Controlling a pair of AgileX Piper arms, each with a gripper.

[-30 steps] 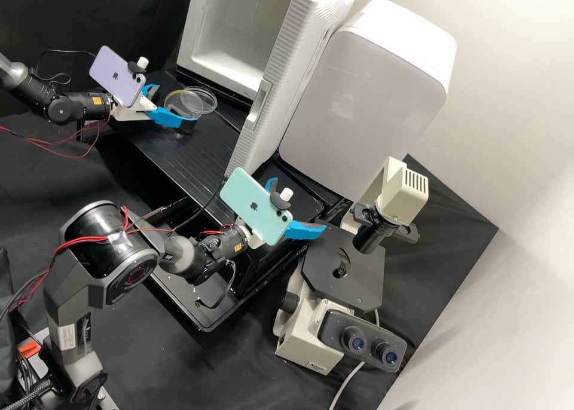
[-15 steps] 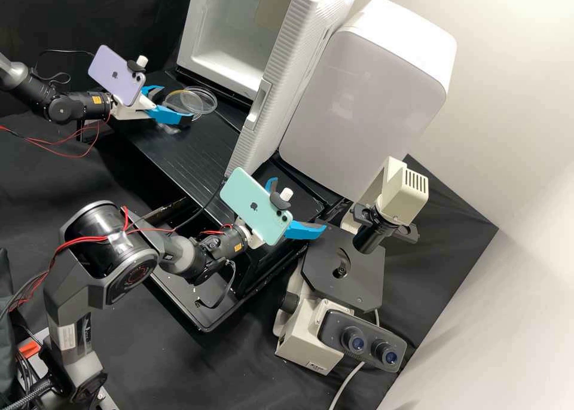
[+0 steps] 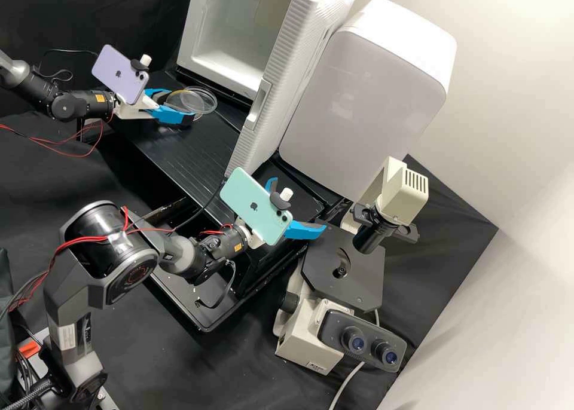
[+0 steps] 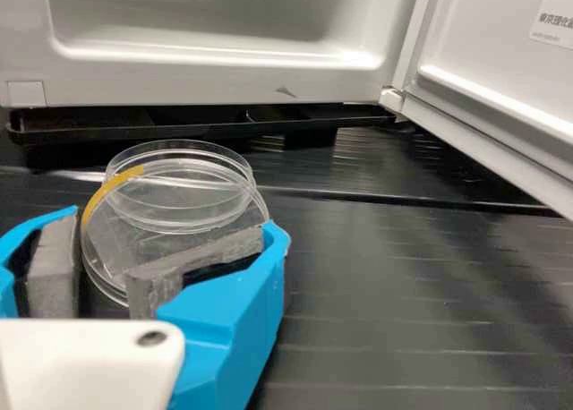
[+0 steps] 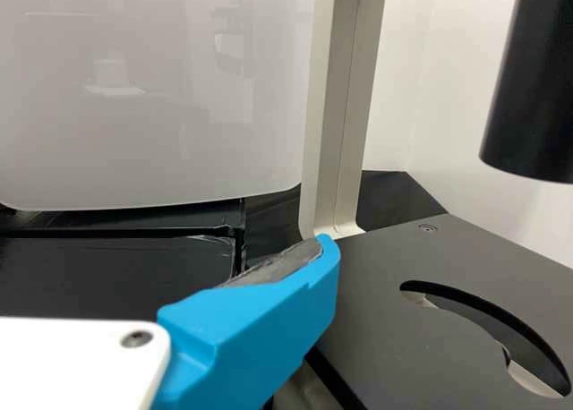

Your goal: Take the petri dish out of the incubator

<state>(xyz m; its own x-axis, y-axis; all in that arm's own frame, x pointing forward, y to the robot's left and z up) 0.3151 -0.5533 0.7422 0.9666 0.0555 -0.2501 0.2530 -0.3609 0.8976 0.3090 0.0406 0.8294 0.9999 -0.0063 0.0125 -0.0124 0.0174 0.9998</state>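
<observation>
1. On the tray (image 3: pixel 197 153) before the open incubator (image 3: pixel 227 27), the dish (image 4: pixel 179 191) sits within my left gripper (image 4: pixel 168 229); gripping or merely bracketing, I cannot tell.
2. I should squeeze gently, stay level, and draw back slowly.
3. My right gripper (image 3: pixel 311 229) hangs by the microscope (image 3: pixel 341 266); released or clenched, I cannot tell.

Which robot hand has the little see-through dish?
The left gripper under the purple phone holds the petri dish before the open incubator. The right gripper is over by the microscope.
</observation>
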